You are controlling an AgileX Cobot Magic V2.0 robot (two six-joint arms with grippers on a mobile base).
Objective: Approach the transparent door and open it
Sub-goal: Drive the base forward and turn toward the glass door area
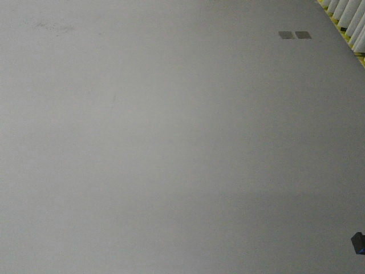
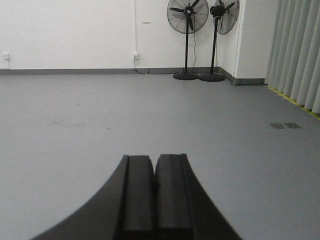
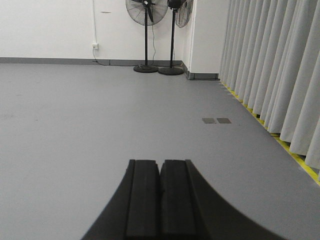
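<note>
The transparent door is out of view in all three views. My left gripper (image 2: pixel 154 157) is shut with nothing between its black fingers, held low over bare grey floor (image 2: pixel 100 115). My right gripper (image 3: pixel 160 161) is also shut and empty, pointing across the same grey floor (image 3: pixel 75 110). In the front-facing view mostly grey floor (image 1: pixel 171 142) shows, with a small dark blue-edged part (image 1: pixel 358 242) at the bottom right corner.
Two black pedestal fans (image 2: pixel 186 30) (image 2: pixel 218 35) stand by the far white wall (image 2: pixel 65 30). Pale pleated curtains (image 3: pixel 270 65) hang along the right, with a yellow floor line (image 3: pixel 295 157) at their foot. Two grey floor plates (image 3: pixel 216 120) are set in the floor.
</note>
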